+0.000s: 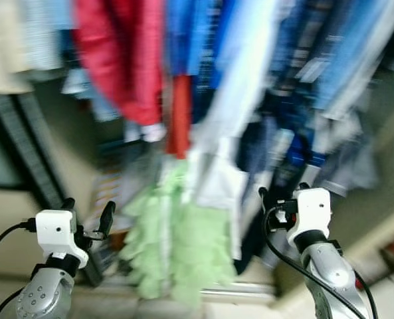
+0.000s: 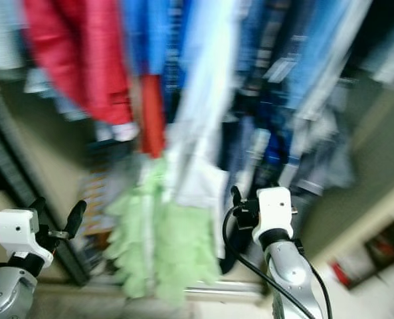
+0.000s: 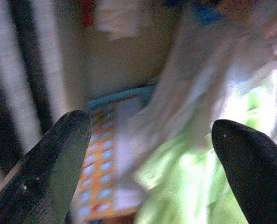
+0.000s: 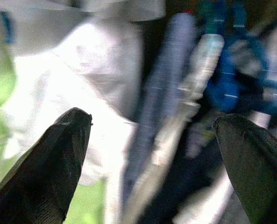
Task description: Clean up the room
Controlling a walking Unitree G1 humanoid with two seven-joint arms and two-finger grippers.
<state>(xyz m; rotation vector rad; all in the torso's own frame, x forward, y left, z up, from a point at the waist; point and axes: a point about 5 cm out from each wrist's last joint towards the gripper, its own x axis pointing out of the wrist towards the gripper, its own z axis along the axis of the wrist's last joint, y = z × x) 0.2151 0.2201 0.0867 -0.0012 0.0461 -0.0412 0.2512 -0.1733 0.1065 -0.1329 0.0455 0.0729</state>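
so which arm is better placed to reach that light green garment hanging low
Left, marginally. The left gripper, open, sits beside the light green garment; its wrist view looks onto it. The right gripper, also open, faces mostly white and blue clothes.

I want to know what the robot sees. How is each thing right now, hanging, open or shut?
Left gripper: open, holding nothing, raised.
Right gripper: open, holding nothing, raised.
Red garment: hanging.
Light green garment: hanging low.
White garment: hanging beside the green one.
Blue clothes: hanging, blurred.

Blurred hanging clothes (image 1: pixel 250 73) — red garment (image 1: pixel 120 53), pale green ruffled one (image 1: pixel 173 249).
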